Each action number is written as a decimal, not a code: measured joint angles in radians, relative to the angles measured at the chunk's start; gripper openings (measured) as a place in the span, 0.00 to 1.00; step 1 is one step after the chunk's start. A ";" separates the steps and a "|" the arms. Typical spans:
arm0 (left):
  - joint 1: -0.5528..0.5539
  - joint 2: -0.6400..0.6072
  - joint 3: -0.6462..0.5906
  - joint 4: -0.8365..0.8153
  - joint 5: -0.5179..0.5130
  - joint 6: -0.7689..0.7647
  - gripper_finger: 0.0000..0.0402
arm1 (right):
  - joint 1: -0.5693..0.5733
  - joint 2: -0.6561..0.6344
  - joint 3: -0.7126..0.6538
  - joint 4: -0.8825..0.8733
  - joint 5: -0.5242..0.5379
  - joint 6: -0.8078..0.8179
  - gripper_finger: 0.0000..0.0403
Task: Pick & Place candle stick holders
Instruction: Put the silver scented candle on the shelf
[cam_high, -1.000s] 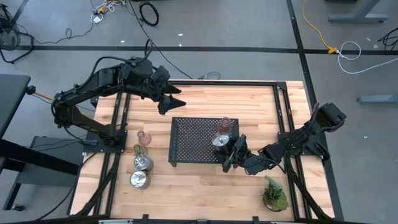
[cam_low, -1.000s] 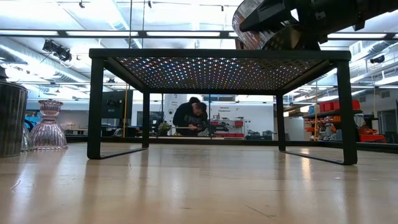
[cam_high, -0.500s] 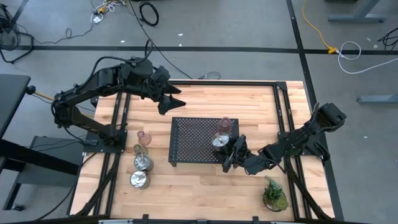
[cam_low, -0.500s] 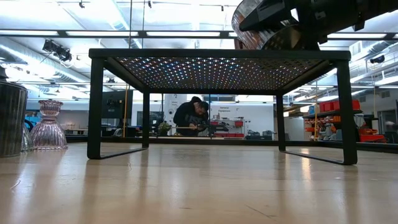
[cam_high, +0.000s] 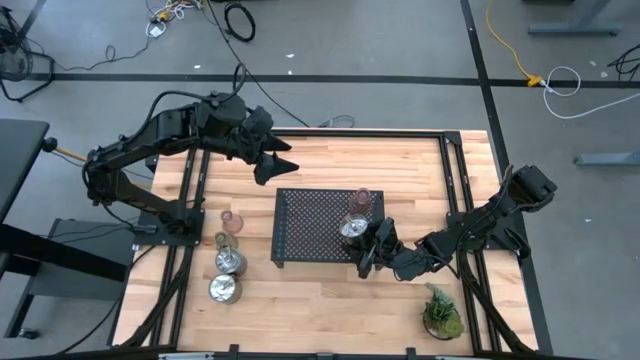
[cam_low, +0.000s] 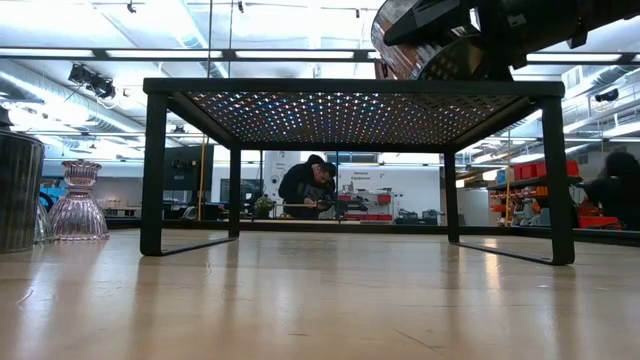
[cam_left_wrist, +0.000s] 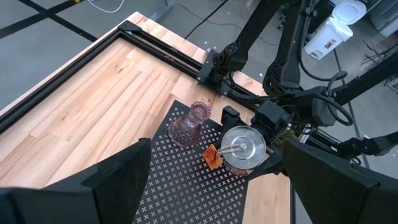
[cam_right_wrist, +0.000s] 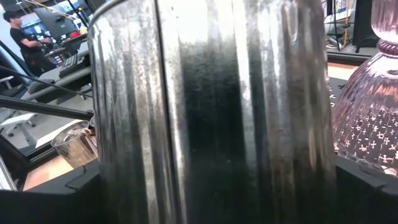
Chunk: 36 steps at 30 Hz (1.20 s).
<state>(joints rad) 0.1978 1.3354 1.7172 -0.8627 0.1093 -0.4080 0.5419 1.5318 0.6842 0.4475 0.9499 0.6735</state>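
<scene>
A black perforated tray (cam_high: 300, 225) stands mid-table. On its right part stand a pink glass candle stick holder (cam_high: 361, 201) and a shiny silver one (cam_high: 353, 229), which fills the right wrist view (cam_right_wrist: 211, 93). My right gripper (cam_high: 364, 243) reaches in level from the table's right, open, one finger on either side of the silver holder. My left gripper (cam_high: 275, 160) hangs open and high over the table's far left, with nothing between its fingers. Two more silver holders (cam_high: 231, 262) (cam_high: 224, 289) and two small glass ones (cam_high: 231, 221) (cam_high: 220, 240) stand on the wood to the left of the tray. My right gripper has its fingers level on either side of the silver holder's ribbed wall (cam_left_wrist: 239, 163), near the tray's right edge. The holder stands tilted on the tray. Whether a finger touches the wall, I cannot tell.
A small green potted plant (cam_high: 441, 314) stands near the table's front right corner. Black rails (cam_high: 455, 180) run along the table's left and right sides. People are in the room beyond the table (cam_low: 310, 190).
</scene>
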 joint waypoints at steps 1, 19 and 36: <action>0.000 0.000 0.000 0.000 0.000 0.000 0.90 | 0.000 0.000 0.000 0.002 0.000 0.000 0.99; -0.001 0.000 0.000 -0.002 0.000 0.001 0.90 | -0.011 0.000 0.000 -0.005 -0.051 -0.053 0.99; -0.001 0.000 0.000 -0.003 0.000 0.001 0.90 | -0.039 -0.001 0.001 0.001 -0.087 -0.092 0.99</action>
<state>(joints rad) 0.1967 1.3354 1.7172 -0.8653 0.1093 -0.4073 0.5031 1.5312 0.6849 0.4486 0.8631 0.5819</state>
